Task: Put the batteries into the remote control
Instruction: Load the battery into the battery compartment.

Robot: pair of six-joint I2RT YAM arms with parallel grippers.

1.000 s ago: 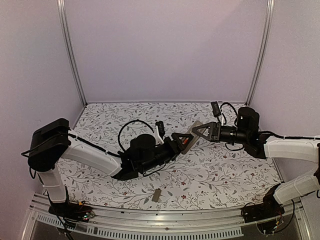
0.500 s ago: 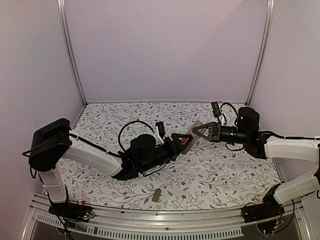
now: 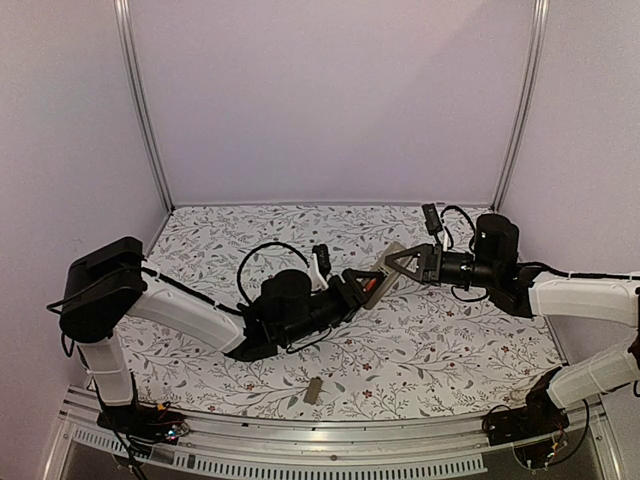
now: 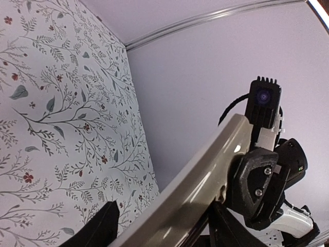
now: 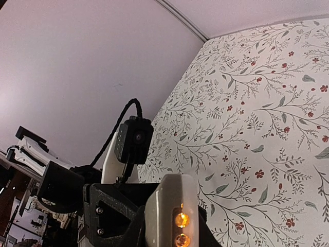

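The remote control (image 3: 392, 252) is held in mid-air over the middle of the table, between my two grippers. My right gripper (image 3: 402, 263) is shut on its far end. My left gripper (image 3: 362, 281) meets it from the left, and an orange-red spot (image 3: 372, 287) shows by its fingers. In the right wrist view the remote's (image 5: 169, 203) recess faces the camera with two orange batteries (image 5: 181, 220) seated in it. In the left wrist view the grey-beige remote (image 4: 205, 164) runs diagonally between my left fingers (image 4: 105, 226), touching them low down.
A small flat grey cover plate (image 3: 313, 390) lies on the floral tabletop (image 3: 200, 250) near the front edge. A metal rail (image 3: 330, 440) runs along the near edge. Purple walls and two upright posts (image 3: 140, 100) close in the back and sides.
Nearly none. The left gripper has closed slightly. The right arm holds still.
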